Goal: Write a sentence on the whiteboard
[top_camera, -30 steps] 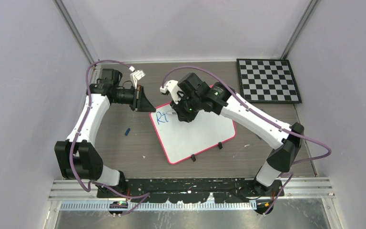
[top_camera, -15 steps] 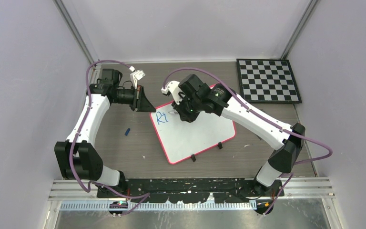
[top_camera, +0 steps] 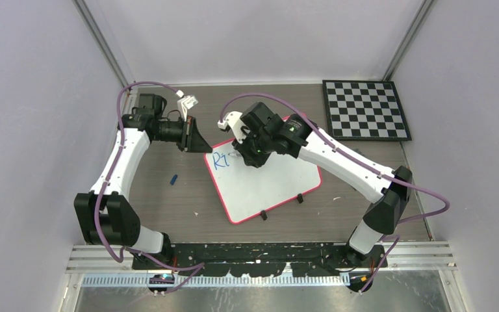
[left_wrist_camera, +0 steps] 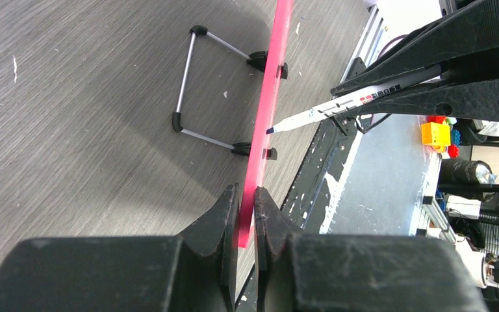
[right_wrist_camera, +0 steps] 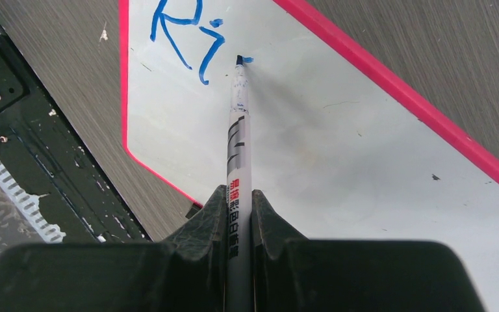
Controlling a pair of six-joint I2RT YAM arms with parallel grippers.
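The sentence reads only "Ri" in blue at the left corner of the whiteboard on the table, its long axis slanting near-left to far-right — a short stroke of the next letter begun, bare white beyond. The marker, clamped in the right gripper, touches the board beside the "i". The left gripper pinches the red left rim. A checkerboard lies well apart, far right

Robotics lab cell: bolted robot arms, plain enclosure walls, aluminium rails, checkerboard (coloured blocks beyond).
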